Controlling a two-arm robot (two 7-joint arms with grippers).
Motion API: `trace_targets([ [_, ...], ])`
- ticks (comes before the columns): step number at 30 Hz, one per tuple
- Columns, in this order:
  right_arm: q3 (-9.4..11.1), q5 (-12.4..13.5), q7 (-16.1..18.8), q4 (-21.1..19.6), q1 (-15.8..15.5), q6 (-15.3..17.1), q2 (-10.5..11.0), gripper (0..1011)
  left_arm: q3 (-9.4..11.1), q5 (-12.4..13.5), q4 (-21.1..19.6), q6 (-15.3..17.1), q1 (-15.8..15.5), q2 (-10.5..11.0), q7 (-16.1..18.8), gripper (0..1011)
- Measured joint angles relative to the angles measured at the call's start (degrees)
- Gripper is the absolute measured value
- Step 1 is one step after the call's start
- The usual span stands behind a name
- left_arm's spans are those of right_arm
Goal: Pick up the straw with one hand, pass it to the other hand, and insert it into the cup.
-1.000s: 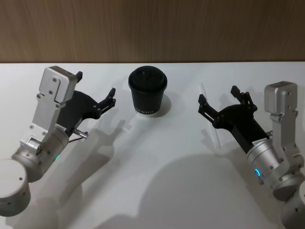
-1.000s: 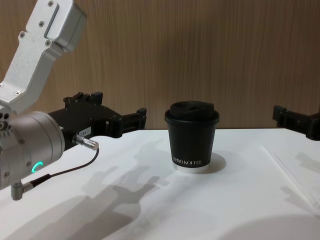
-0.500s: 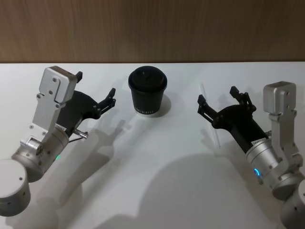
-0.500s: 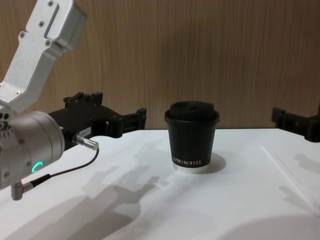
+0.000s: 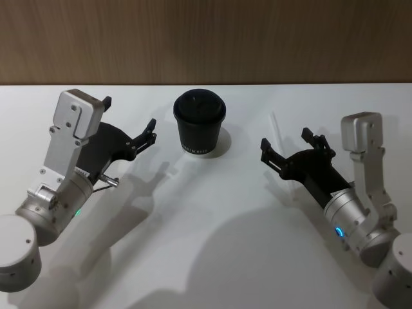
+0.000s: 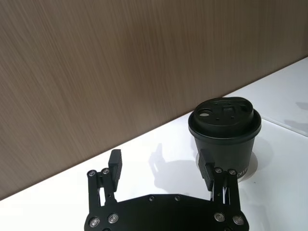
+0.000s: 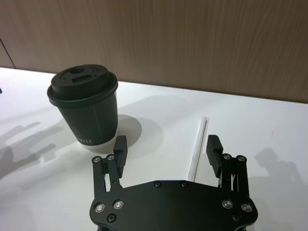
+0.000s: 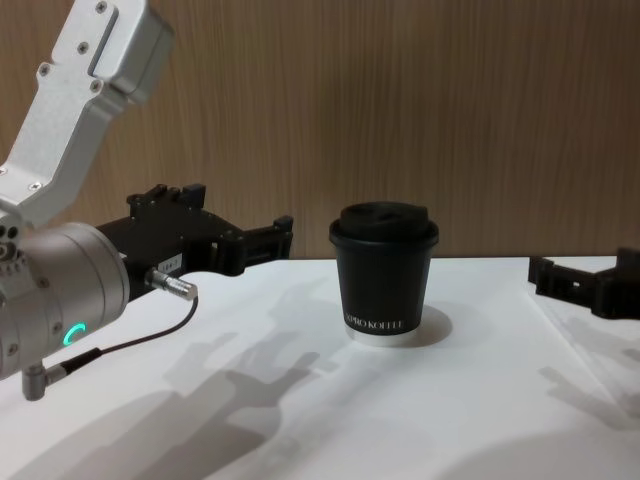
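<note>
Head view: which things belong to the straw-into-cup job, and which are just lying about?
Job: thin white plastic straw, black lidded paper cup, open left gripper, open right gripper.
Not the job: white table, brown wooden wall.

Table: flat white smooth tabletop [image 5: 212,212], crossed by grey shadows.
Wall: brown wood-grain panel [image 5: 206,38], upright along the tabletop's far edge.

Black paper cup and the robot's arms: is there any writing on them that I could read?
"XPRO KOFFEE": white capitals near the bottom of the small black paper cup with a black plastic lid; the last letters are uncertain.
Print on the small white sticker on the left gripper: too small to read.
</note>
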Motion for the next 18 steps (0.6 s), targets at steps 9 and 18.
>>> trace_targets([
  [9,-0.62,-1.98,-1.24,1.15,0.86,1.99,-0.31,1001,0.00,0.00,0.00,0.00,0.00,0.00,0.00,1000],
  [18,-1.77,-5.09,-2.60,1.53,1.51,3.98,0.02,1001,-0.01,0.00,0.00,0.00,0.00,0.00,0.00,1000],
])
